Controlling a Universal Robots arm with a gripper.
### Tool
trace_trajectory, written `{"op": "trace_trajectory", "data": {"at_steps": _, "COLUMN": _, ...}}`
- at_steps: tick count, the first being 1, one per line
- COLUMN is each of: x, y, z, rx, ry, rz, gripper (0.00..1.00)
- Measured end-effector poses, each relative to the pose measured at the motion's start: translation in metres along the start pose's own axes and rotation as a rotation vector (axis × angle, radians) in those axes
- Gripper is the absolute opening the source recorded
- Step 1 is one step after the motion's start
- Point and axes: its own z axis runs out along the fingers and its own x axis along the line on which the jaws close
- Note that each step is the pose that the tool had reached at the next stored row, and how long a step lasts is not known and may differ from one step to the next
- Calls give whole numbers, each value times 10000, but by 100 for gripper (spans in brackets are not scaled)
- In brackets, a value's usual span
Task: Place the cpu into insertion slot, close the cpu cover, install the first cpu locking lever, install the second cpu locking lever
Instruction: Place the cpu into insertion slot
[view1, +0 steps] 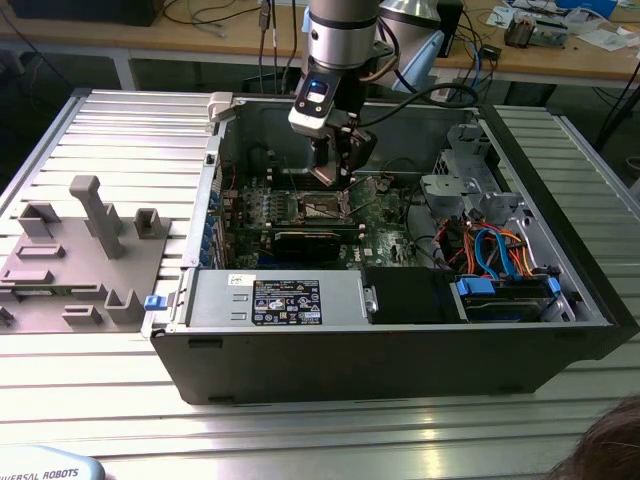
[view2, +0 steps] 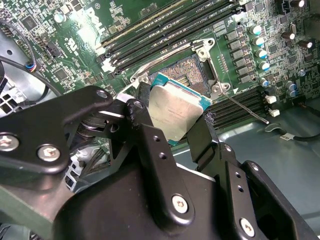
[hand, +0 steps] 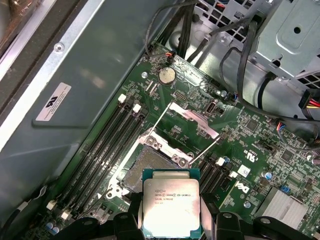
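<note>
While held, cpu (hand: 171, 207) spans end effector (view2: 171, 122).

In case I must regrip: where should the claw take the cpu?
Take the cpu by two opposite edges, from above its flat silver top, as the claw grips it now. It is a thin square plate, so only its edges offer purchase.

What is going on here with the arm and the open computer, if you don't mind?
A robot arm is working inside the open computer case. Its gripper is shut on the cpu, holding it by two edges close over the insertion slot on the green motherboard. The slot is empty and uncovered; the cpu is not yet seated.
</note>
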Motion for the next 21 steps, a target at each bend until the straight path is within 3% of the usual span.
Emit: {"op": "trace_trajectory", "data": {"at_steps": 21, "x": 0, "y": -1, "z": 15, "rx": 4, "ry": -4, "rz": 145, "gripper": 54}}
